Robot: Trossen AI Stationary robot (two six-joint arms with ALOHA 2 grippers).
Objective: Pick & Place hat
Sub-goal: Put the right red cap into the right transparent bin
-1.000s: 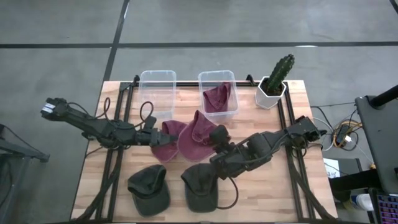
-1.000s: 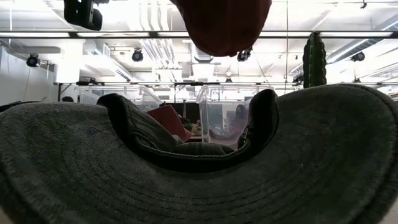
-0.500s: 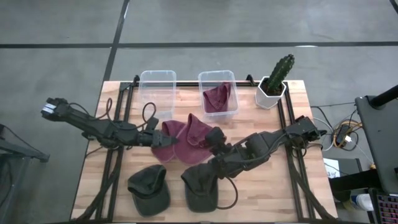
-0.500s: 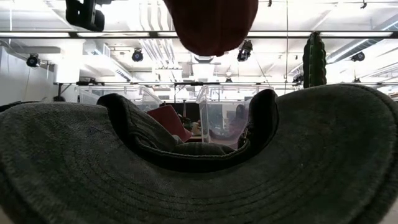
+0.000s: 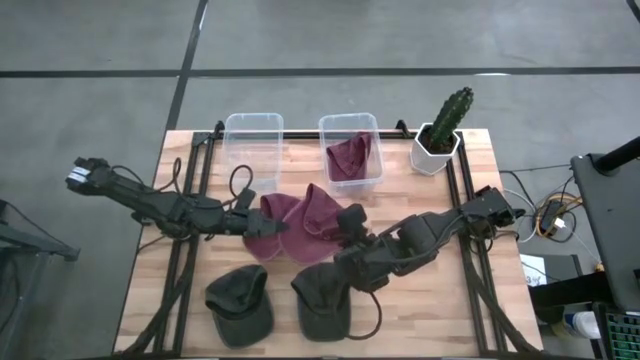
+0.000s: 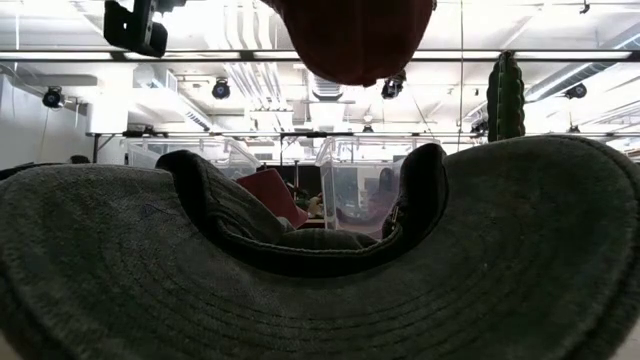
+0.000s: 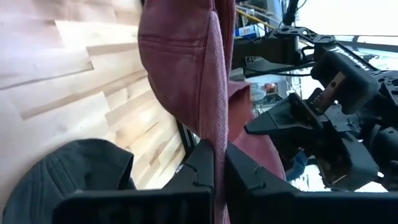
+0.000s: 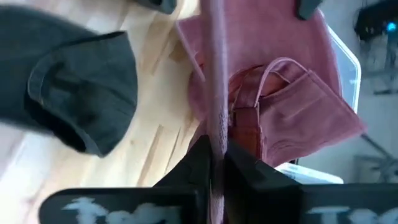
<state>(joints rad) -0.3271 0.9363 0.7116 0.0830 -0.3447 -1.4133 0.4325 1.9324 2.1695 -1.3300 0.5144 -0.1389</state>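
No writing is legible on any hat. The left gripper pinches one maroon hat between closed fingers at mid-table; the right gripper grips the same hat.

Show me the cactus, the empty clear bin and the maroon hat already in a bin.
cactus (image 5: 449,112), high view, on its green stem.
empty clear bin (image 5: 252,148), high view, on its bare floor.
maroon hat (image 5: 349,160), high view, on its crown.
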